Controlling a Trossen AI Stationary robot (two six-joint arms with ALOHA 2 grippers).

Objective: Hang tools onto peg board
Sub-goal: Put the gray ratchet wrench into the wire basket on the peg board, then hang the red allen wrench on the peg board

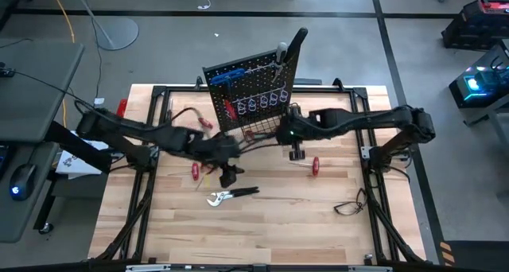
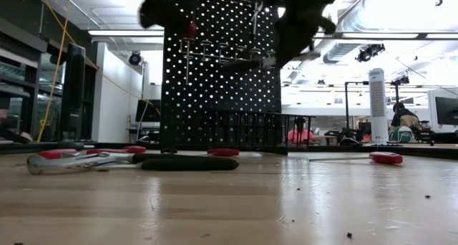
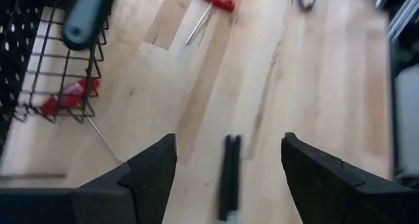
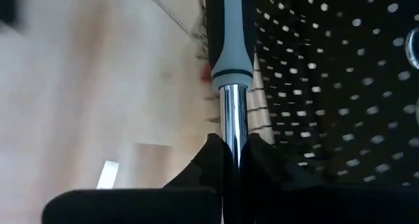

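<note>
Right gripper (image 4: 230, 152) clenched on chrome-shafted tool (image 4: 229, 60), apparently a screwdriver, long axis along fingers, beside peg board (image 1: 248, 85); left gripper (image 3: 229, 165) released.

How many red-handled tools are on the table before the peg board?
At least 4 red-handled tools, among them one beside the left gripper, one beside the right gripper holding a chrome tool. Arms may hide others.

— Any writing you can make out on the tools or the peg board (image 1: 253, 87)?

— None. The board shows only rows of holes, hooks and hanging tools, and the handles carry no legible marks.

— The white sheet (image 1: 73, 162) at nine o'clock off the desk (image 1: 262, 224)?

— It has dark marks on it, too small to read.

— Screens in the room behind?

— Nothing readable there either.
</note>
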